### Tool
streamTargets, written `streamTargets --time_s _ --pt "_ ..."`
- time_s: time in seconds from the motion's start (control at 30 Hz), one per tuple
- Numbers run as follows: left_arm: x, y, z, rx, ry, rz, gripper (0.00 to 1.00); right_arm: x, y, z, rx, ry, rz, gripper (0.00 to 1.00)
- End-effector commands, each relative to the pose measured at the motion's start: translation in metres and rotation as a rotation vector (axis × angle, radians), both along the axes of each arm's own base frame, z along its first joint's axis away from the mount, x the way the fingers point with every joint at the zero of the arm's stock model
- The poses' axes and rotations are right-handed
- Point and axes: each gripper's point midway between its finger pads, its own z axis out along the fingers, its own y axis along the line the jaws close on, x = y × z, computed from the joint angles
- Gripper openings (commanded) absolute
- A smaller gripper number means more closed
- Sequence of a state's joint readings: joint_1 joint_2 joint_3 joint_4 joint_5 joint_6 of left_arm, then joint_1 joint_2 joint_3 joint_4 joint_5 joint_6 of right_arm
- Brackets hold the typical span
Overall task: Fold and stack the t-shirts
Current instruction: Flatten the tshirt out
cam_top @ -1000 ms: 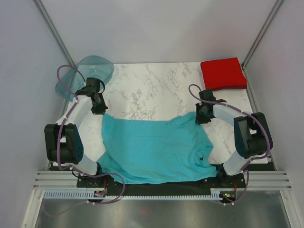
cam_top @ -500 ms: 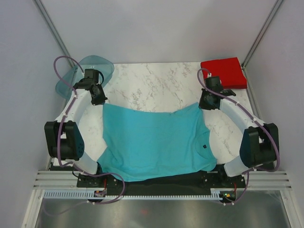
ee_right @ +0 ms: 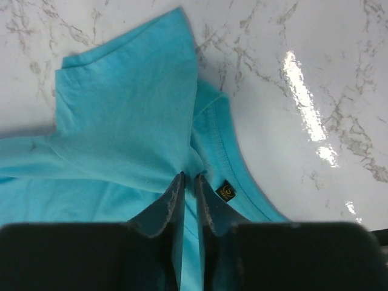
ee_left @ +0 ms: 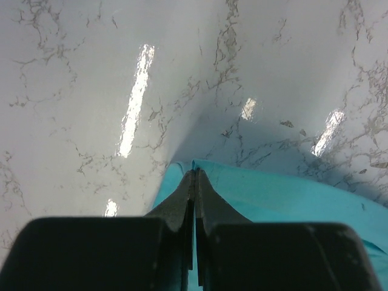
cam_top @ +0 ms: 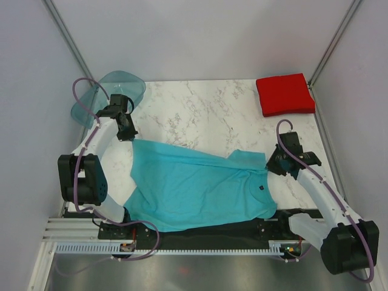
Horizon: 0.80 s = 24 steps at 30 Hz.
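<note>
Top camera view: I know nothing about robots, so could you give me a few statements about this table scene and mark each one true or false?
1. The turquoise cloth t-shirt lies spread out on the white marble table, not yet folded. True.
2. The bright red folded cloth square sits on the turquoise t-shirt. False: it lies apart, at the far right corner.
3. The left pincer is shut on the turquoise t-shirt's edge. True.
4. The translucent teal plastic tray stands at the far right corner. False: it stands at the far left corner.
</note>
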<state>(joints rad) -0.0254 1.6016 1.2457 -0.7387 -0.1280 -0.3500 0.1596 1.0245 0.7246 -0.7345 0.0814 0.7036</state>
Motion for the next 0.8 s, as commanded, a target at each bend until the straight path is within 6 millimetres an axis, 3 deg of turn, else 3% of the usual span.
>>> streamTargets --time_s 0.0,0.03,0.1,0.2,0.3,0.4,0.5,0.57,0.77 --pt "-0.001 0.001 0.003 0.006 -0.010 -0.022 0.02 -0.014 -0.002 -0.012 0.009 0.069 -0.040 0.23" --pt "-0.002 0.002 0.003 0.007 -0.009 -0.022 0.02 -0.015 -0.004 -0.015 -0.007 0.090 -0.041 0.39" --pt "-0.002 0.001 0.003 0.009 -0.010 -0.026 0.02 -0.007 -0.009 -0.011 -0.042 0.079 -0.042 0.51" --pt "-0.003 0.002 0.004 0.009 -0.012 -0.029 0.02 0.018 -0.017 0.009 -0.091 0.017 -0.055 0.53" --pt "-0.003 0.001 0.004 0.006 -0.012 -0.036 0.02 0.045 -0.026 0.013 -0.135 -0.013 -0.077 0.49" --pt "-0.004 -0.001 0.002 -0.003 -0.007 -0.038 0.02 0.073 -0.022 0.003 -0.128 -0.038 -0.001 0.44" --pt "-0.003 -0.003 0.000 -0.012 -0.002 -0.039 0.02 0.092 -0.012 -0.021 -0.108 -0.003 0.145 0.43" --pt "-0.003 -0.004 -0.001 -0.017 0.001 -0.039 0.02 0.099 -0.006 -0.025 -0.092 -0.019 0.206 0.43" --pt "-0.003 -0.005 -0.002 -0.021 0.003 -0.041 0.02 0.117 -0.016 -0.038 -0.130 -0.009 0.218 0.43"
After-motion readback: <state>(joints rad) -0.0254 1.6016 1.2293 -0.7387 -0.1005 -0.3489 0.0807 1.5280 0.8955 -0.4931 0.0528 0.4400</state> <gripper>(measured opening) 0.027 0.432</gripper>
